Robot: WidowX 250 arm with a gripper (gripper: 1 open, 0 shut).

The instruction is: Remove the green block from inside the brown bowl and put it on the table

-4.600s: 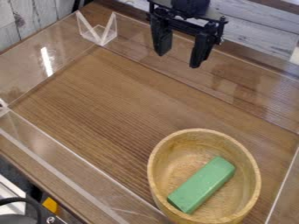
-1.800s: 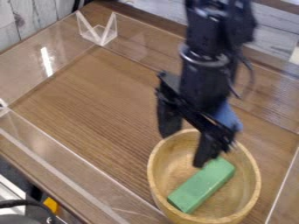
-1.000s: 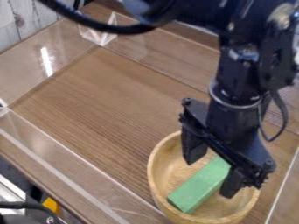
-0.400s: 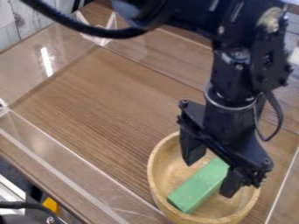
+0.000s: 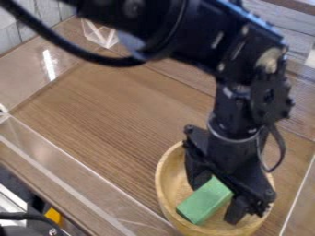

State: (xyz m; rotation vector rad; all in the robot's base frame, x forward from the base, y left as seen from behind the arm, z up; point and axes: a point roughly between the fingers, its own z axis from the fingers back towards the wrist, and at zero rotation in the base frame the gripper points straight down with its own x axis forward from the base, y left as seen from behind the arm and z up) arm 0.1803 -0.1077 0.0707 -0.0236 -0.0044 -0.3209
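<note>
1. While the wood-grained tabletop (image 5: 101, 103) spreads beneath everything, the block I am to put on it is still to be lifted out.
2. My end effector (image 5: 220, 195) reaches down into the bowl, its jaws spread wide; I see no grip on anything, and I cannot tell whether a finger touches the block.
3. The brown bowl (image 5: 168, 195) looks like rigid wood, so I judge its thick rim is a thing to clear rather than lean on.
4. The green block (image 5: 204, 202) lies inside the bowl, partly hidden by my fingers. I expect it to be light, stiff and hardly fragile, its matte faces giving fair grip, though it might slide on the curved bottom. I would take it mid-length, across its two long sides.
5. As for brands, labels or writing, I can read none.
</note>
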